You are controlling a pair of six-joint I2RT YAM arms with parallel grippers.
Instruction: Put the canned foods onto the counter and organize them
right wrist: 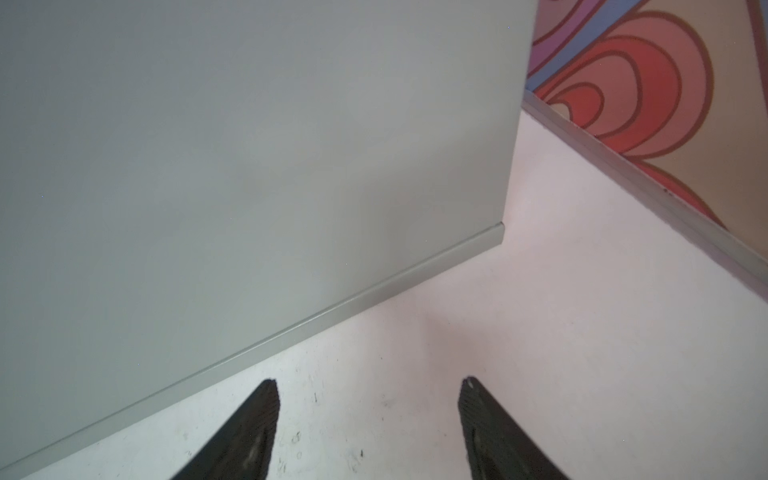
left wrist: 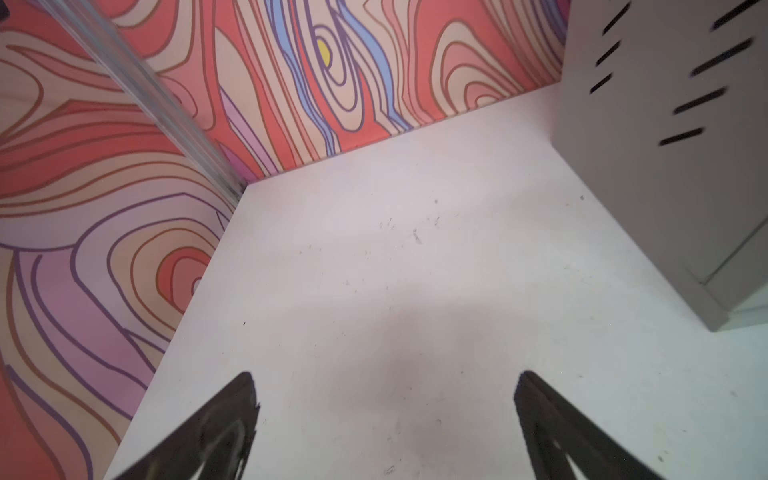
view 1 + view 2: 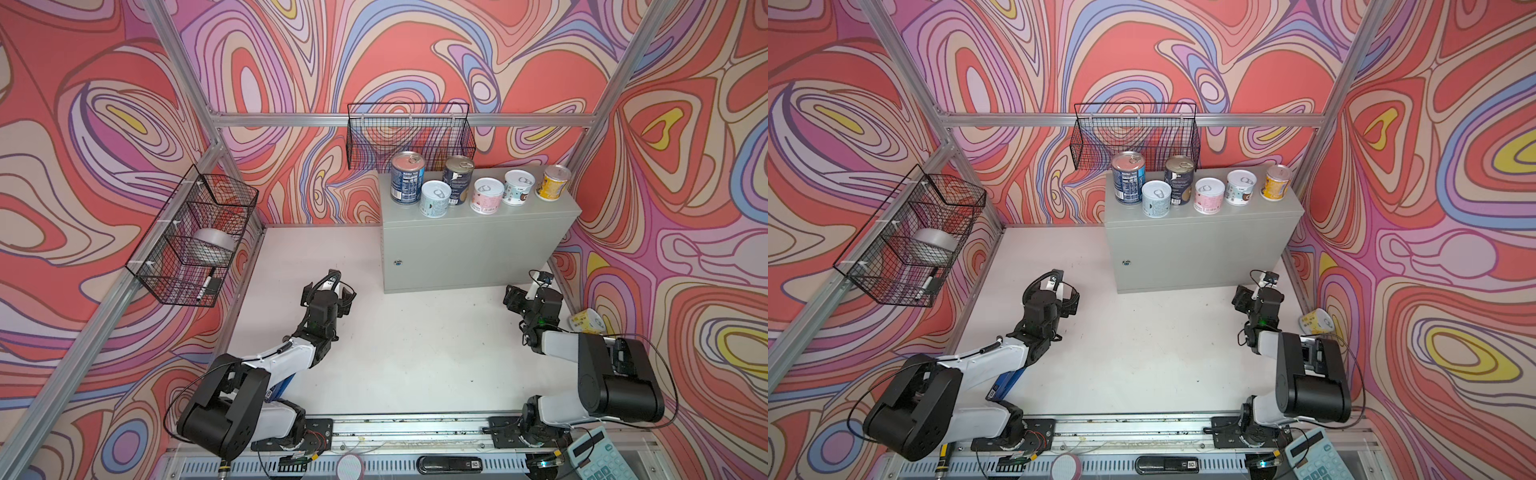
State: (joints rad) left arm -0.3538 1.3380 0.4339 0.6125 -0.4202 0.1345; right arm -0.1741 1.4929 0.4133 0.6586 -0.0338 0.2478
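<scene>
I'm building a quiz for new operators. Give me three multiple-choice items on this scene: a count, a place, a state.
1. How many cans stand on the counter? A four; B six; C eight.
2. Where is the tape roll? A on the counter; B atop a can; C in the left-hand wire basket.
3. The left gripper is: A open, empty; B shut on a can; C shut, empty.
Key: B, six lids show on top; C, mesh surrounds it; A, jaws apart, nothing between.

Left gripper (image 2: 384, 386) spread wide, right gripper (image 1: 370, 388) parted, both empty, elbows raised
</scene>
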